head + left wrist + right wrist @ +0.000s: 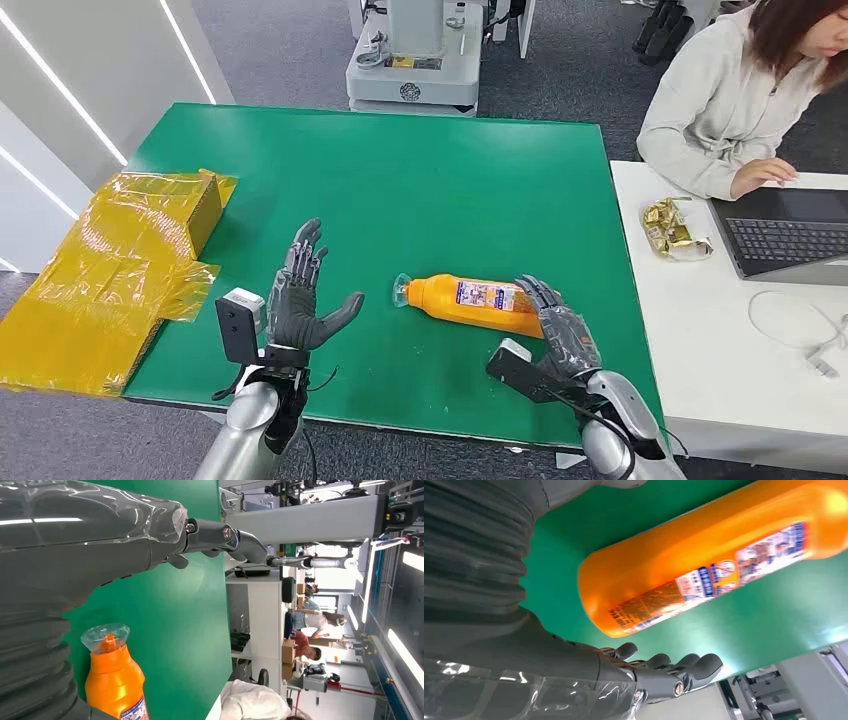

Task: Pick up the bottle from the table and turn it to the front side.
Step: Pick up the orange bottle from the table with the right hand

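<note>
An orange bottle (470, 303) with a clear cap and a blue-and-white label lies on its side on the green table (420, 190). The right hand (560, 330) sits at the bottle's base end, fingers spread, gripping nothing. The left hand (305, 300) is beyond the bottle's cap end, fingers apart and empty.

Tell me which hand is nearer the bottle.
The right hand, beside the base of the orange bottle lying on its side. The left hand hangs open, apart from the cap end.
</note>
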{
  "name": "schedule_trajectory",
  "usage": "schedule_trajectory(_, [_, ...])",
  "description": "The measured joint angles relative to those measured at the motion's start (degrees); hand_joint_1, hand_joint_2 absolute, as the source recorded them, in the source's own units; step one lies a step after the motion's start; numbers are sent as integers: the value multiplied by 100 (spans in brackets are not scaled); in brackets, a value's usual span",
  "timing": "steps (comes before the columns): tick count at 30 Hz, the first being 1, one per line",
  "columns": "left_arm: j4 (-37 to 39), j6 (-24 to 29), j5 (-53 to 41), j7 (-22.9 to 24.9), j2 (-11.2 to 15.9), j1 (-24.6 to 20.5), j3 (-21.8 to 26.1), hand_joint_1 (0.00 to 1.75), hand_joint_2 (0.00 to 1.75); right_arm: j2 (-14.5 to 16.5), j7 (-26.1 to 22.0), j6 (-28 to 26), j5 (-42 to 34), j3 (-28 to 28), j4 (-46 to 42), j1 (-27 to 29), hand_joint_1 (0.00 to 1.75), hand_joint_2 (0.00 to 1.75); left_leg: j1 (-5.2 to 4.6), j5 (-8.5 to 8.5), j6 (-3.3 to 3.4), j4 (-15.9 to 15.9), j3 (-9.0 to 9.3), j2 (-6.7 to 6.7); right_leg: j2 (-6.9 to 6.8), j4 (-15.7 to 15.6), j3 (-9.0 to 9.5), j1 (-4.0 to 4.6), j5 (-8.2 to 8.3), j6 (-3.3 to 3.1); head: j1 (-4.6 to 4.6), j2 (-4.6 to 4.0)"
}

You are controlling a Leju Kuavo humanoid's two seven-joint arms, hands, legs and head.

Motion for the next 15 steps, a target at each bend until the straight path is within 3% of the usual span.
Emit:
schedule_trajectory(8, [146,-24,168,-15,33,-14,-7,0,175,-451,44,-7,-399,193,3,-6,0,175,-1,-1,0,3,0,0,2,-1,0,-1,1,0,1,0])
schedule_trajectory(15, [542,-77,452,-72,89,-126,-11,0,175,-631,130,-161,-462,340,-239,49,0,175,1,-1,0,0,0,1,2,1,-2,0,0,0,-1,0])
